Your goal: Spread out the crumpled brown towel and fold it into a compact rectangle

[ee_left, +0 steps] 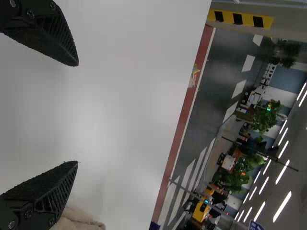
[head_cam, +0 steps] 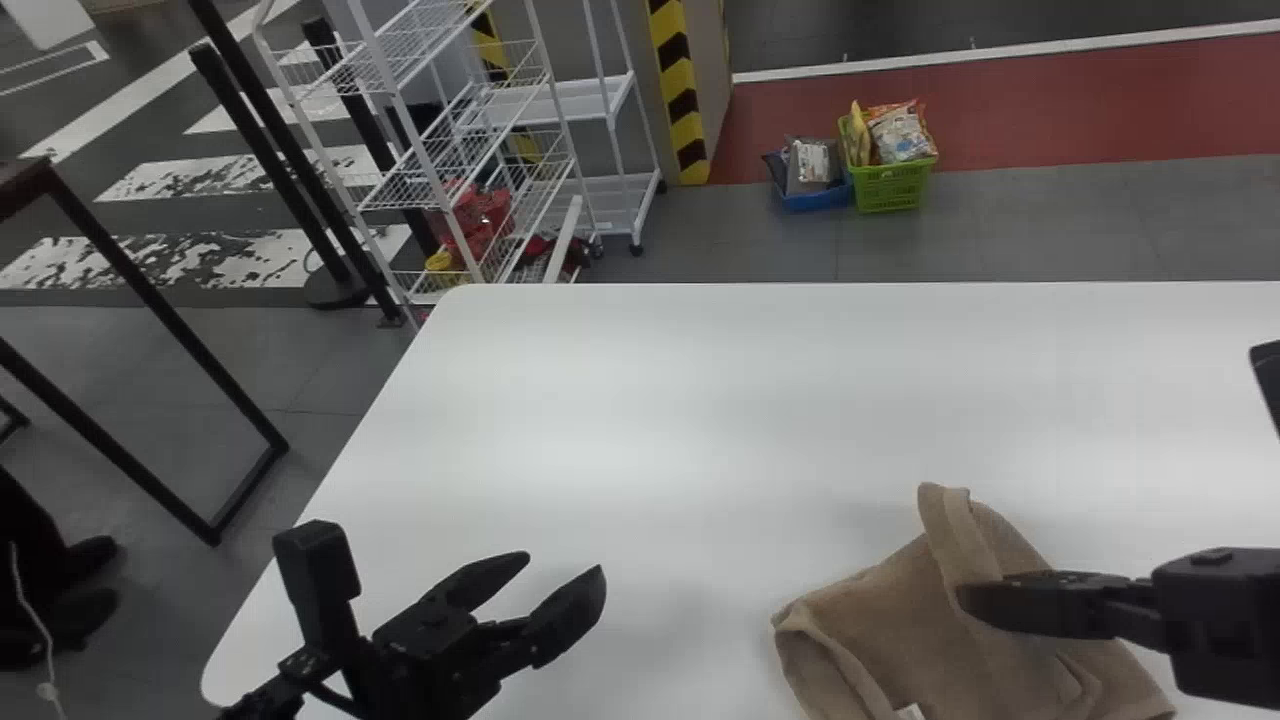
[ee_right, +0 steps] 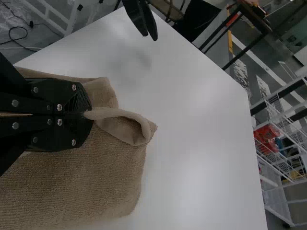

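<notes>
Table [head_cam: 650, 430], white: one, spread before you, its rounded far-left corner in your head view. Rack [head_cam: 430, 180], white wire: one, on the floor beyond the table's left side. Towel [head_cam: 890, 630], brown: one, on the near right part of the table, rumpled and doubled over in layers, one fold pointing toward the far side; your right wrist view has a corner curled over beside the fingertips. Baskets: one green [head_cam: 893, 188], one blue [head_cam: 812, 198], both filled, side by side on the floor past the far edge. Left gripper [head_cam: 565, 562]: spread wide, holding nothing, above the table to the towel's left, well apart from it. Right gripper [head_cam: 972, 600]: closed, a fold of your towel pinched between its tips. Label [head_cam: 909, 712], white: one, small, on the towel's near part.
</notes>
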Tool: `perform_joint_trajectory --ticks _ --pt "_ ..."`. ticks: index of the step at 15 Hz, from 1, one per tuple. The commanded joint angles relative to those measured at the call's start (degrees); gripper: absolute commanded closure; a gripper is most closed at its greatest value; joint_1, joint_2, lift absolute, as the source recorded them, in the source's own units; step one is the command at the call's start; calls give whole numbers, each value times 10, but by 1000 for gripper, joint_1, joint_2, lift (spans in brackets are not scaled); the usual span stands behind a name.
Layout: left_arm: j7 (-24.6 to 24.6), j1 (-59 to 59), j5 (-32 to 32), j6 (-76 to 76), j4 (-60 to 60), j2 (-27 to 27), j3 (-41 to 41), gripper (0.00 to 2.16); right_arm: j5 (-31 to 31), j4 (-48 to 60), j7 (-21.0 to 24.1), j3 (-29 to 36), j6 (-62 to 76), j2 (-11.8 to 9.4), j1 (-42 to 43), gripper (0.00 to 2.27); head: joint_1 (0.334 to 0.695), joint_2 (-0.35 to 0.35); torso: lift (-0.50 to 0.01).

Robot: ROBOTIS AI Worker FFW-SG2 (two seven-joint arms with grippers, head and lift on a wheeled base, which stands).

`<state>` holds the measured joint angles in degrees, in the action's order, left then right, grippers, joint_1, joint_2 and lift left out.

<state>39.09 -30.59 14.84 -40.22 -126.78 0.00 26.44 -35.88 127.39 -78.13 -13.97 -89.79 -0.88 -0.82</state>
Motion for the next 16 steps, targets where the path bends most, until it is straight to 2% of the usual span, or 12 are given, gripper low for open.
perform_joint_trajectory --ticks 1,4,5,6,7,14,16 --pt "0 0 2 0 0 -1 1 80 -26 -29 -2 -42 -3 -1 -4 1190 695 350 -127" --pt "0 0 2 0 0 -1 1 80 -50 -65 -2 -88 -3 -1 -6 1075 695 350 -127" --pt "0 1 2 0 0 -1 1 80 -49 -66 -2 -93 -3 0 -9 792 695 350 -127" --pt "0 1 2 0 0 -1 1 80 -47 -65 -2 -96 -3 0 -11 235 695 350 -127" --pt "0 1 2 0 0 -1 1 80 -40 -60 -2 -92 -3 0 -12 12 695 350 -127" --pt "-1 2 1 0 -1 -1 -1 80 104 7 -2 13 -3 9 -39 39 695 350 -127" --pt "-1 2 1 0 0 -1 -2 80 117 2 -2 5 -3 9 -45 194 695 350 -127"
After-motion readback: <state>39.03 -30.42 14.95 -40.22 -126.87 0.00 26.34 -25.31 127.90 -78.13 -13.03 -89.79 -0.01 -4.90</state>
